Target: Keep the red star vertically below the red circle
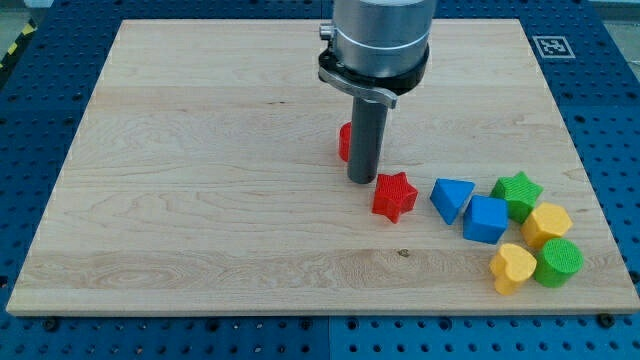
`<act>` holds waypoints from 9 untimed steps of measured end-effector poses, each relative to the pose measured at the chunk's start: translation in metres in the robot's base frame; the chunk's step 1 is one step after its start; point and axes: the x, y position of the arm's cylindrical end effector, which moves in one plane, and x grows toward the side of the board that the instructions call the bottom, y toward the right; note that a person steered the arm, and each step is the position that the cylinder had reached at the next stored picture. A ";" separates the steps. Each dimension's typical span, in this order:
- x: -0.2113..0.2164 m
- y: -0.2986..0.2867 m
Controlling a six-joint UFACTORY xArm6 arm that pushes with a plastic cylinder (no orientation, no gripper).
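Note:
The red star [394, 195] lies on the wooden board [200, 180], right of the middle. The red circle [344, 142] sits up and to the left of it, mostly hidden behind my rod. My tip [361, 180] rests on the board just left of the red star and just below the red circle, close to both. The star is below the circle and offset to the view's right.
A cluster of blocks lies at the right: a blue triangle [452, 198], a blue cube [486, 219], a green star [518, 192], a yellow hexagon [547, 224], a yellow heart [512, 267] and a green cylinder [558, 262].

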 end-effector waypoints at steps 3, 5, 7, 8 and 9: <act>-0.011 0.036; 0.001 0.010; -0.003 0.057; 0.010 0.065; 0.025 0.044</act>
